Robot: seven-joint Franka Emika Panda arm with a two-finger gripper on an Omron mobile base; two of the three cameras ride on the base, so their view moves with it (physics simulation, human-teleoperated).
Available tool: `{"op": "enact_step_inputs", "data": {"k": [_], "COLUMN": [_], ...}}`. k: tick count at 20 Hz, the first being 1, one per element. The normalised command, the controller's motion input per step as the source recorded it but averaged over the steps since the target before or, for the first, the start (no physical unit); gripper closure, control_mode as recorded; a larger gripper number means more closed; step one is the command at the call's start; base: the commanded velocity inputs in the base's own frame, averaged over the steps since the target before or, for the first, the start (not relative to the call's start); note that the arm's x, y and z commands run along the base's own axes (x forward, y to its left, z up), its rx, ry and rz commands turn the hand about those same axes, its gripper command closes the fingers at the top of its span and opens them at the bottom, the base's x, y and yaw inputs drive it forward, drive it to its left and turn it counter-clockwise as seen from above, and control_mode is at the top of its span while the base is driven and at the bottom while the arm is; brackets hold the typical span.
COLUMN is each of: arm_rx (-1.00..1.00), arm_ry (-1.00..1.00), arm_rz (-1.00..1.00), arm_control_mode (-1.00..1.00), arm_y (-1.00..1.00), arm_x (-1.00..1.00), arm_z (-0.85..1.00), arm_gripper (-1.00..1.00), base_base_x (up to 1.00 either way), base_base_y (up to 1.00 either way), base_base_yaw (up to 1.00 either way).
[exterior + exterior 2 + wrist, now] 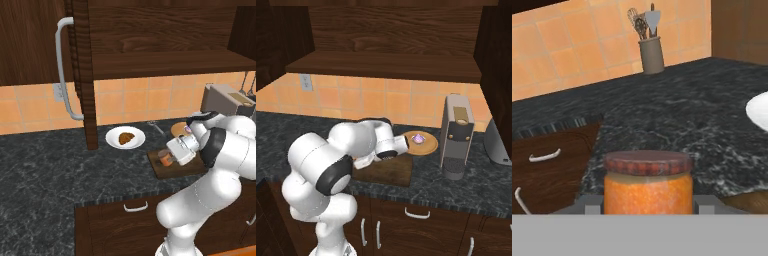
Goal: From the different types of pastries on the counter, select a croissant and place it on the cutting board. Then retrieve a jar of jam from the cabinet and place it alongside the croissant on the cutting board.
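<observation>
Near frame centre, the two-finger gripper (166, 159) clasps the small orange cylindrical jam jar (648, 183) just above the dark brown wooden cutting board (175, 170); setting-down step, next lower and release.

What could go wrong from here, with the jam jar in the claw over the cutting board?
1. The croissant sits on the white plate, not on the cutting board, so setting the jar of jam down now would leave the board without its pastry.
2. The claw holds the jar close to the board's left edge; released there, it could tip onto the counter.
</observation>
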Motion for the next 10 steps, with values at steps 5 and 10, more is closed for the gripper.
{"op": "enact_step_inputs", "data": {"k": [5, 10], "arm_rx": [0.0, 0.0], "arm_ry": [-0.01, -0.03], "arm_rz": [0.05, 0.04], "arm_control_mode": [-1.0, -1.0], "arm_y": [0.0, 0.0], "arm_x": [0.16, 0.26], "arm_z": [-0.15, -0.34], "arm_gripper": [1.0, 1.0], "base_base_x": [0.0, 0.0], "base_base_y": [0.0, 0.0], "base_base_yaw": [0.0, 0.0]}}
